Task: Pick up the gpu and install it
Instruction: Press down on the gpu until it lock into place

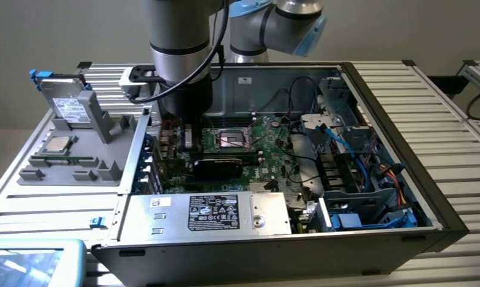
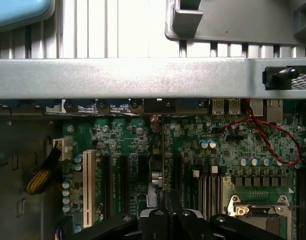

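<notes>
The gpu (image 2: pixel 156 172), a thin green circuit card with a silver metal end bracket, shows edge-on in the wrist view. It stands upright above the long black expansion slots (image 2: pixel 117 182) of the green motherboard (image 2: pixel 213 137), inside the open dark computer case (image 1: pixel 431 209). My claw (image 2: pixel 165 201) is drawn narrow, its dark fingers shut empty by the card's near edge. The silver and black robot arm (image 1: pixel 180 60) reaches straight down into the case at the exterior view's left side of the board.

Close around the card I count one white slot (image 2: pixel 87 185) beside the black ones, and one yellow braided cable (image 2: pixel 40 177) beyond that. One red twisted wire (image 2: pixel 268 140) loops over the board on the other side. One square metal processor socket (image 1: pixel 228 140) lies just beside the arm. The case's grey metal rear wall (image 2: pixel 142 77) crosses just past the card's bracket end.

Nearer the camera in the exterior view sits one silver power supply box with a black label (image 1: pixel 212 212). Blue cables (image 1: pixel 360 143) crowd the drive bays on that view's right.

Outside the case, on the slatted metal tabletop (image 1: pixel 447 119), a grey plastic fixture (image 1: pixel 104 158) stands at the exterior view's left. It carries one grey boxy drive with blue tabs (image 1: pixel 64 101), one square silver processor chip (image 1: pixel 60 143) and one narrow green memory stick (image 1: pixel 60 160).
</notes>
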### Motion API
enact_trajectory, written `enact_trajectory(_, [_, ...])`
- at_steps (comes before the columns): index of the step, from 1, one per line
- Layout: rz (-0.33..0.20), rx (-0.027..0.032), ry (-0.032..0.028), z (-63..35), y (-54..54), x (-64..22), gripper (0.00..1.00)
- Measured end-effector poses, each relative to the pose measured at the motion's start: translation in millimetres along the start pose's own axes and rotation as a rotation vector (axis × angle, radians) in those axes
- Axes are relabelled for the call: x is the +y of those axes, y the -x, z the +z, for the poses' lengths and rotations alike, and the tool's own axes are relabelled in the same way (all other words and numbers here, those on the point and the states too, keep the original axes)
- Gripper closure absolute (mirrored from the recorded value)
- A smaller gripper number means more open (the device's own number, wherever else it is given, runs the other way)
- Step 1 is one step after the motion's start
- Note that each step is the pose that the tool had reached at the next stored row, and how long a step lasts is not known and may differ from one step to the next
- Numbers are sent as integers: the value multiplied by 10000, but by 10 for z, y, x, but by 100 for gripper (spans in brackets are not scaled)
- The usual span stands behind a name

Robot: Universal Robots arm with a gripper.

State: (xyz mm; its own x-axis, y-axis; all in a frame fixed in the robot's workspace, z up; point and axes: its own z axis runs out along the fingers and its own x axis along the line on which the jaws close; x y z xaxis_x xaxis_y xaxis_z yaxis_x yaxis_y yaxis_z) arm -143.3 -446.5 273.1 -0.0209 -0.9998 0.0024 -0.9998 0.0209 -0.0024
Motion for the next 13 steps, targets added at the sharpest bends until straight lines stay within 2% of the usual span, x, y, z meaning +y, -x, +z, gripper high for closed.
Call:
enact_trajectory(2, [-5,15,40,-77,0,-52,88])
enact_trajectory(4, [-4,20,149,-112,1,-105,88])
enact_trajectory(7, [-6,25,337,-119,2,-190,88])
enact_trajectory(11, [-6,27,454,-118,5,-341,88])
enact_trajectory(13, [-5,30,542,-117,-16,-388,88])
